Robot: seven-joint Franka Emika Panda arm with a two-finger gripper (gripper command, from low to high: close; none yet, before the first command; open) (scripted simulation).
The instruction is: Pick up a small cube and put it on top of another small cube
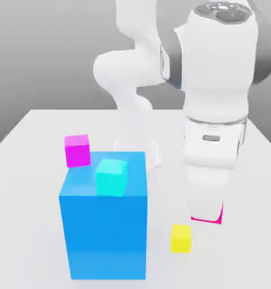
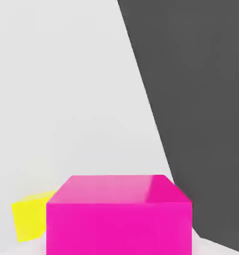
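Evidently the big blue block point(image 1: 108, 234) fills the frame's lower left as an obstacle or perch, while at right the claw point(image 1: 206, 213) is clenched on a pink cube point(image 2: 119, 229), presumably for stacking on its magenta twin point(image 1: 77, 151) by the block's far-left top corner.

simulated robotics scene, plain tabletop point(image 1: 166, 197), rendered robot arm point(image 1: 219, 73)

small cube point(image 1: 221, 214) mostly hidden behind end effector point(image 1: 208, 195)
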